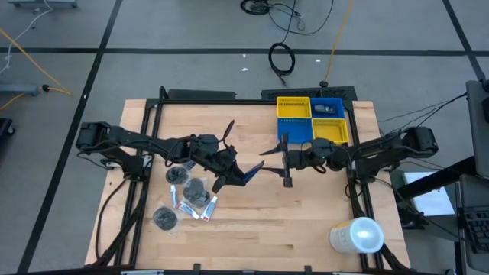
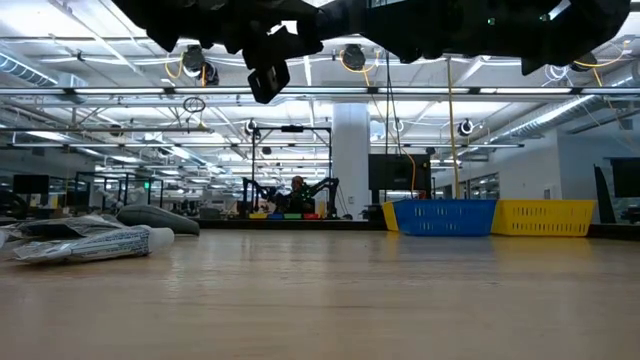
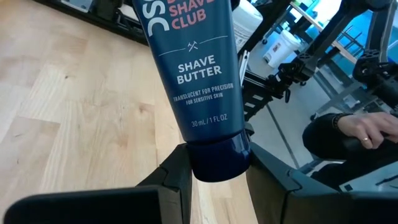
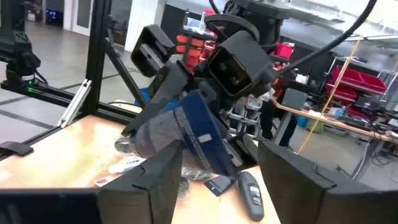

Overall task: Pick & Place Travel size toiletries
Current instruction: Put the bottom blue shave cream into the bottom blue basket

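Left claw point(image 1: 233, 174) pinching a blue shave-butter tube point(image 1: 248, 173); right claw point(image 1: 286, 159) spread; bin point(image 1: 330, 108) with a dark item.

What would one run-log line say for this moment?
left hand: holds dark blue shave butter tube by cap, above table | right hand: open, facing tube | handover pending

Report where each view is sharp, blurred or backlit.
Left wrist view: the blue tube held in the left hand prints sharp. Right wrist view: that tube is soft. Low view: arms are black silhouettes under ceiling lights. High view: evenly lit table.
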Robot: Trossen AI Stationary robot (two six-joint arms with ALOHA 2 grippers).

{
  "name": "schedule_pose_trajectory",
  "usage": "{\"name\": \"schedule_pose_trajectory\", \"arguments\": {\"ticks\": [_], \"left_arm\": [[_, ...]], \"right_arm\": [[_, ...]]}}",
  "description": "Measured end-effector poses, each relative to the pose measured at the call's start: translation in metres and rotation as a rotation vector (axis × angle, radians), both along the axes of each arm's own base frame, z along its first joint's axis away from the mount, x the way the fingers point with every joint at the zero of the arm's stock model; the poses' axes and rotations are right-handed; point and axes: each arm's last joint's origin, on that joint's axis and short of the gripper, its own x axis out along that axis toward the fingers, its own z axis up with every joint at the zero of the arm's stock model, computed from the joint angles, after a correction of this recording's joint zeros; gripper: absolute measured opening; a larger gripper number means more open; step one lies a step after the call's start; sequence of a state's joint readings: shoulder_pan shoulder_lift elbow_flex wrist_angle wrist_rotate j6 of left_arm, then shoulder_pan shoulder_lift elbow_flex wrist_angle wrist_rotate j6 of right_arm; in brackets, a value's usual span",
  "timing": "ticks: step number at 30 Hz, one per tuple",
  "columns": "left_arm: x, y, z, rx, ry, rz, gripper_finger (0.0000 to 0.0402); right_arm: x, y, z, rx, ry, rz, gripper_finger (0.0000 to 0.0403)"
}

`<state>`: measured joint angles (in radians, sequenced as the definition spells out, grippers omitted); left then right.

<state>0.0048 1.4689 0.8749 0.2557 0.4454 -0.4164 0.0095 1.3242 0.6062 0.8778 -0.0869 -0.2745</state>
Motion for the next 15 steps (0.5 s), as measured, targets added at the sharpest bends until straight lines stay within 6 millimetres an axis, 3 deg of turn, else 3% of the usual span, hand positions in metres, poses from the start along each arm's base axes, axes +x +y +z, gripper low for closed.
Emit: {"name": "schedule_pose_trajectory", "arguments": {"ticks": [6, 15], "left_arm": [[-0.0005, 0.0001, -0.0011, 0.005, 0.011, -0.001, 0.0103], [-0.0012, -0.0005, -0.0018, 0.007, 0.020, -0.012, 0.0103]], "right_arm": [[0.0030, 0.0021, -0.0004, -0.002, 0.008, 0.029, 0.0155], [0.0025, 0.0028, -0.0001, -0.020, 0.008, 0.052, 0.0038]]}}
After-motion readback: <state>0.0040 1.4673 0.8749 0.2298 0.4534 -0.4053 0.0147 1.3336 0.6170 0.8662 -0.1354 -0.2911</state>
